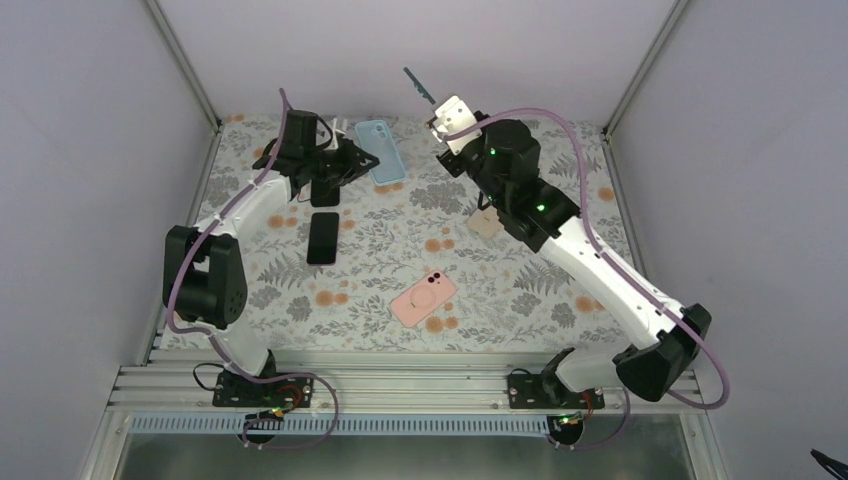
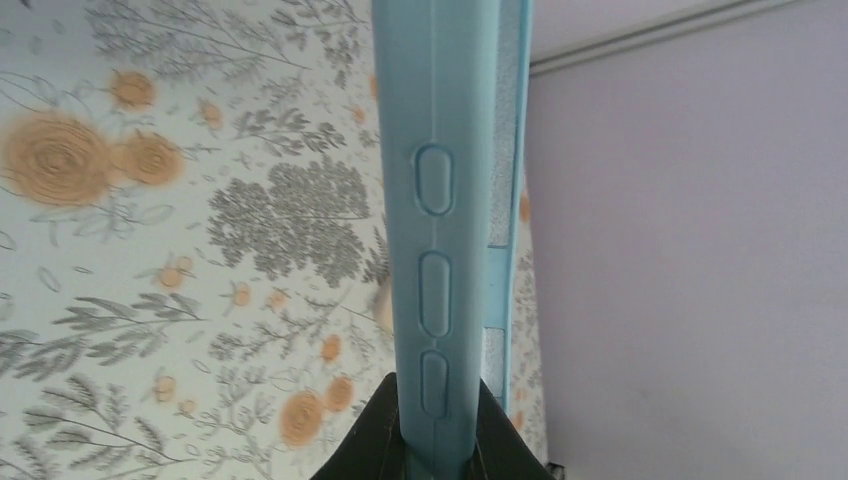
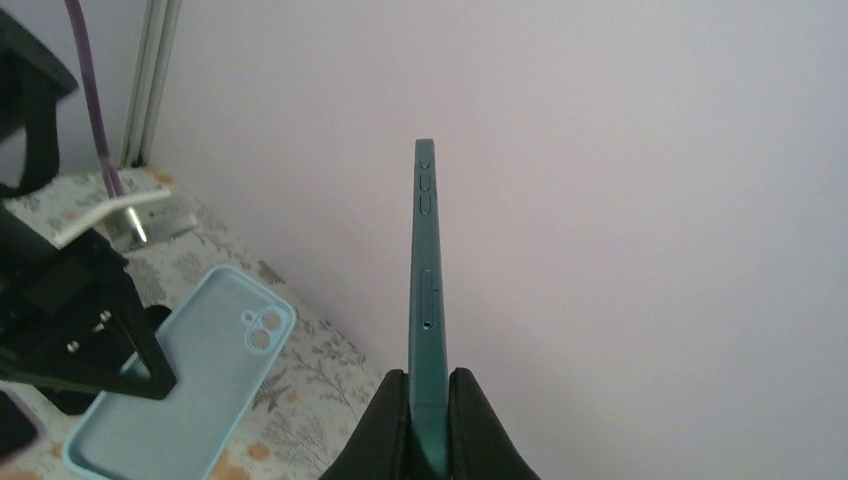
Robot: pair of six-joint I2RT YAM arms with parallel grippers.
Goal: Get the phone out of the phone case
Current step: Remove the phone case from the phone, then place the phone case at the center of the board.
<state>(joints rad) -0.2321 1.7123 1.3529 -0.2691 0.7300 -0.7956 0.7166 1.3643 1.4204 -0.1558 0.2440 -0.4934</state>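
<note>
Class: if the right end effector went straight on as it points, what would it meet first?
Probably the back wall, met by the teal phone it holds; nothing else shows in that line, though depth is unclear.

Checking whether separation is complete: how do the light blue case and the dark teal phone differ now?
The light blue case is pale and thick-walled; the dark teal phone is darker and far slimmer edge-on. The left hand pinches the case over the table; the right hand holds the phone up before the back wall. Both are clamped at one end.
</note>
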